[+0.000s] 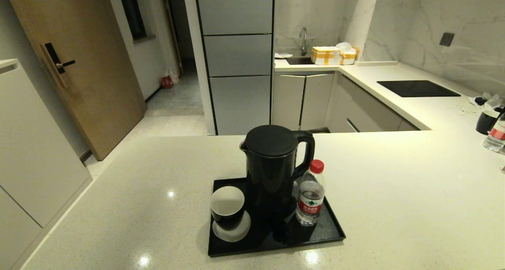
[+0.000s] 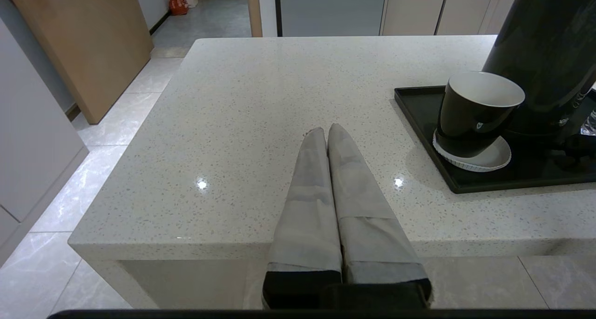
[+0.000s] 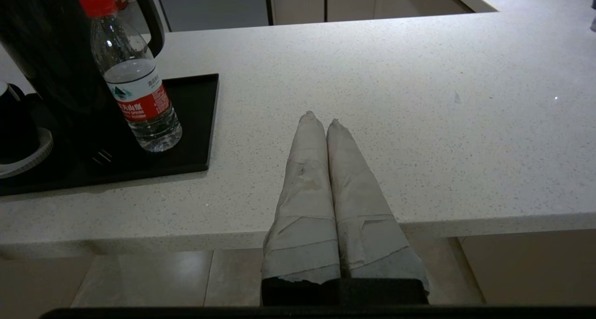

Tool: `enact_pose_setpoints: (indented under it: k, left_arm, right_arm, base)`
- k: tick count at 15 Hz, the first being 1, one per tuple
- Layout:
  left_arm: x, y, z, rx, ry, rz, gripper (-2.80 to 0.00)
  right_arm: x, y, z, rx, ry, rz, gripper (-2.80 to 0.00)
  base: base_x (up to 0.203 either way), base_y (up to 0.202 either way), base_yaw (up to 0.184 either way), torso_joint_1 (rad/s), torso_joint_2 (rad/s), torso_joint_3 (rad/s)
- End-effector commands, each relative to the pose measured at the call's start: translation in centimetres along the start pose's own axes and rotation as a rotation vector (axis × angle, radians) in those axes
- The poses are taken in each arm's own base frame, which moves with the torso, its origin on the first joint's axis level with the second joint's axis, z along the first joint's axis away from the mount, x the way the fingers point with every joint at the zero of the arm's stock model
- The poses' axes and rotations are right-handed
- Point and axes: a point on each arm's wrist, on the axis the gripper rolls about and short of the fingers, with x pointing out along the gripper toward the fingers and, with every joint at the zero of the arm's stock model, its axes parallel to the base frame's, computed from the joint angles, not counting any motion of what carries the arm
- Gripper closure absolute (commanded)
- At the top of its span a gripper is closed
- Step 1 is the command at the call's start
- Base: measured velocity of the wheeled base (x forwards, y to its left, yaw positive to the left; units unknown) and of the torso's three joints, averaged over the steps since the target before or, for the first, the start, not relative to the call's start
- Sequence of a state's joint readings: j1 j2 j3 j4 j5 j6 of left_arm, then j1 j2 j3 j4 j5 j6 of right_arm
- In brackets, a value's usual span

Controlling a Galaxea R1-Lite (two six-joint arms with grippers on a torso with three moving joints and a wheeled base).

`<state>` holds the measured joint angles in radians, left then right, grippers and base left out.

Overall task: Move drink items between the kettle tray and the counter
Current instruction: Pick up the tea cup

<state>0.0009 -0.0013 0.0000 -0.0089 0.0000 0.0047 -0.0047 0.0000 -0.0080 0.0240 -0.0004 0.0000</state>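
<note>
Nothing moved yet — cup point(image 1: 227, 207) on its saucer point(image 1: 232, 229) and water bottle point(image 1: 311, 195) stand on the kettle tray point(image 1: 333, 232); left gripper point(image 2: 325, 132) and right gripper point(image 3: 320, 119), both clenched empty, hover at the counter's point(image 1: 394, 191) near edge.

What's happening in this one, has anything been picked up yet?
Nothing is held. The cup sits on its saucer and the bottle stands upright, both on the tray beside the kettle. The left gripper and right gripper are shut and empty, each above the counter's near edge, either side of the tray.
</note>
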Motion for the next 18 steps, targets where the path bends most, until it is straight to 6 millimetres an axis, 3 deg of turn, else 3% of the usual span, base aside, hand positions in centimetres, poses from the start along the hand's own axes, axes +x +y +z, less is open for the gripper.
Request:
enact_pose_setpoints:
  k: [1, 10, 16, 18]
  left_arm:
    - [0.0, 0.0, 0.0, 0.0, 0.001, -0.001, 0.0]
    - [0.0, 0.0, 0.0, 0.005, 0.005, 0.002, 0.0]
    - [0.0, 0.0, -0.1, 0.103, 0.019, -0.013, 0.0]
    - [-0.2, 0.0, 1.7, 0.103, 0.023, -0.014, 0.0]
  right_arm:
    - [0.0, 0.0, 0.0, 0.0, 0.001, 0.0, 0.0]
    - [0.0, 0.0, 0.0, -0.002, 0.001, 0.001, 0.0]
    - [0.0, 0.0, 0.0, 0.0, 0.001, 0.001, 0.0]
    - [0.0, 0.0, 0.0, -0.002, 0.001, 0.001, 0.0]
  base:
    - [0.0, 0.0, 0.0, 0.0, 0.0, 0.0]
    - [0.0, 0.0, 0.0, 0.0, 0.0, 0.0]
    - [0.0, 0.0, 0.0, 0.0, 0.0, 0.0]
    - [0.0, 0.0, 0.0, 0.0, 0.0, 0.0]
